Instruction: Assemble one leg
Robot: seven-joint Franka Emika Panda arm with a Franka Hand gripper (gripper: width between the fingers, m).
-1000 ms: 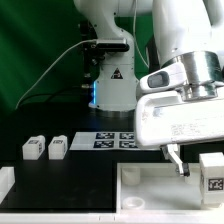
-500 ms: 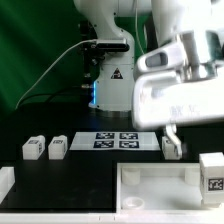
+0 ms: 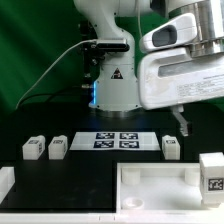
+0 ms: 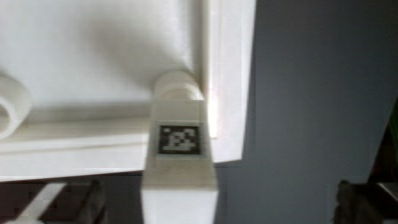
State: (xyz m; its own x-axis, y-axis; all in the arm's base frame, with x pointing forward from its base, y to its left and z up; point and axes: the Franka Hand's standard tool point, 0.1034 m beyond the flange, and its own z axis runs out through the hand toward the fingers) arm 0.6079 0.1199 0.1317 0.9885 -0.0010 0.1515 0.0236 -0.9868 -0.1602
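A leg [image 3: 171, 147], a small white block with a tag, stands on the black table just behind the large white tray-like piece [image 3: 158, 186]. My gripper [image 3: 183, 124] hangs well above it, open and empty. In the wrist view another leg [image 4: 178, 150] stands below, at the tray piece's corner [image 4: 228, 70], between my spread dark fingertips [image 4: 43, 206]; my gripper [image 4: 214, 206] holds nothing. Two more legs [image 3: 33, 148] [image 3: 57, 148] stand at the exterior view's left, and the leg [image 3: 212, 172] of the wrist view stands at its right edge.
The marker board [image 3: 118, 140] lies flat behind the tray piece, in front of the robot base [image 3: 110, 85]. A low white part [image 3: 5, 182] sits at the front left corner.
My gripper has risen from table level near the tray piece's back right edge to well above it. The leg it covered now stands free on the table.
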